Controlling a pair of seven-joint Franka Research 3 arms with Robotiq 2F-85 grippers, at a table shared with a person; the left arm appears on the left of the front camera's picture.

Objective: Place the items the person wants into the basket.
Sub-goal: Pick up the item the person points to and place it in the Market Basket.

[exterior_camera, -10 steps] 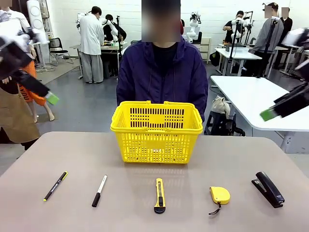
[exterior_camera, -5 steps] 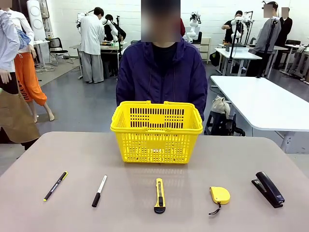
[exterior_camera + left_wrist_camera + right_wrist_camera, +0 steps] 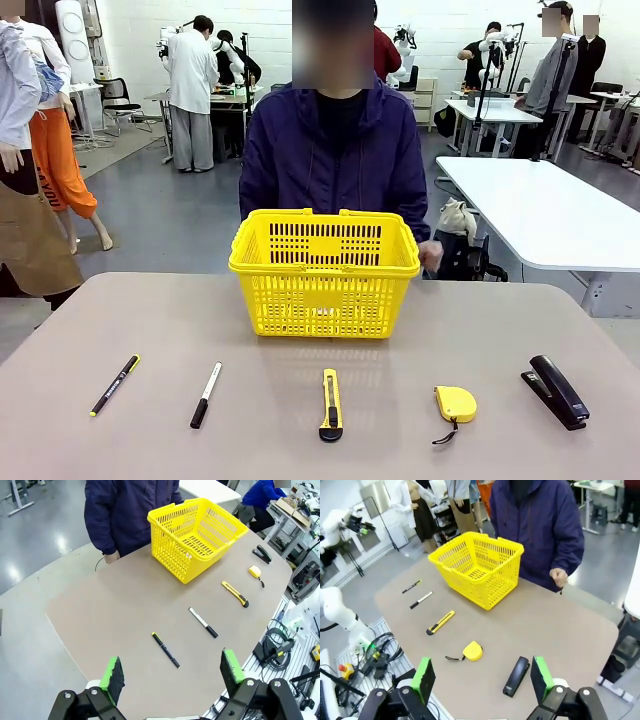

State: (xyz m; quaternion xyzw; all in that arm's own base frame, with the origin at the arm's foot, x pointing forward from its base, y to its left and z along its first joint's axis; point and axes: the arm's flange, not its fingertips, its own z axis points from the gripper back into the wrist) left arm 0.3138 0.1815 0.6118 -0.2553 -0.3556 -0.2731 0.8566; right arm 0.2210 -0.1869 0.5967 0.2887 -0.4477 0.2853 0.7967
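- The bright yellow plastic shopping basket with grid sides (image 3: 322, 300) stands at the far middle of the grey-brown table (image 3: 120, 320), empty as far as can be seen. The person in a dark navy zipped jacket (image 3: 335, 150) stands just behind it.
- The person's hand (image 3: 431, 256) hangs beside the basket's right end and points at nothing, so which item is wanted cannot be told.
- All five things lie in a row on the robot's side of the basket, well apart from it and from each other.
- Left of the basket lie the slim black pen with yellow markings (image 3: 115, 384) and the white marker with a black cap (image 3: 206, 395). Their long axes run roughly towards the basket, leaning slightly.
- In line with the basket lies the yellow-and-black utility knife (image 3: 331, 404). To its right are the small yellow tape measure with a black loop (image 3: 456, 403) and the black stapler (image 3: 556, 391).
- The left gripper (image 3: 172, 669) hangs high on the pen's side, jaws spread wide and empty. It is likely the nearer arm for the pen and marker.
- The right gripper (image 3: 482, 676) hangs high over the tape measure's end, jaws equally wide and holding nothing.
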